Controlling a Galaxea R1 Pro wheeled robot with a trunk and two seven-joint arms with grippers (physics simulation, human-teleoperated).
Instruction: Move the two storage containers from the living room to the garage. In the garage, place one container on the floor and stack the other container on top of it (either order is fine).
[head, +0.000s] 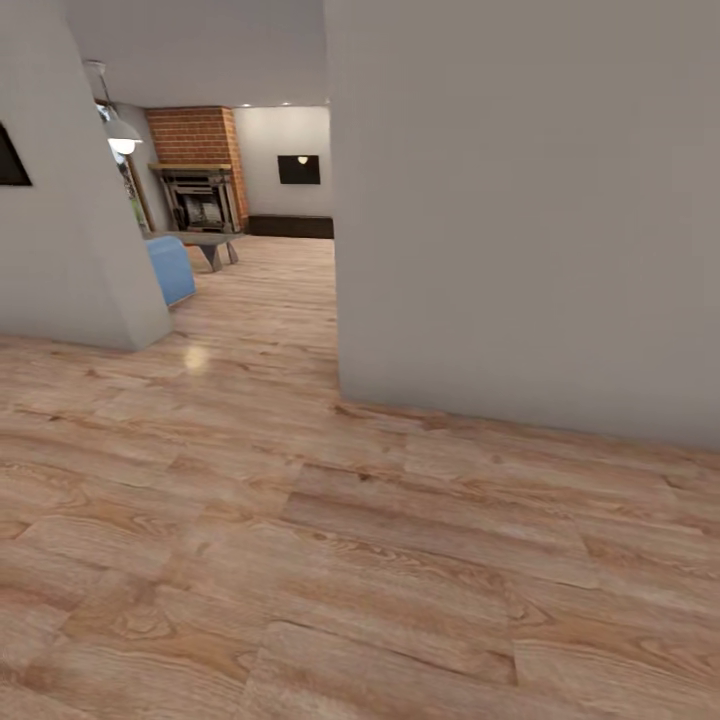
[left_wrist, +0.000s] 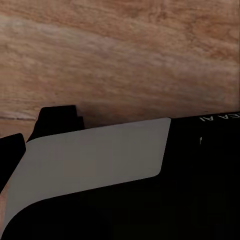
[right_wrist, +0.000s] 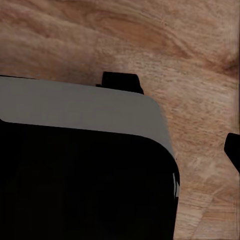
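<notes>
We see our left gripper (left_wrist: 30, 132) and right gripper (right_wrist: 175, 120) pointing down, empty, fingers apart.

black housings with rounded grey panels, black finger tips (right_wrist: 120, 81), faint white lettering on one

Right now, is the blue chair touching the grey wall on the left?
Cannot tell. In the head view the blue chair shows partly behind the corner of the grey wall, which hides any contact or gap between them.
</notes>
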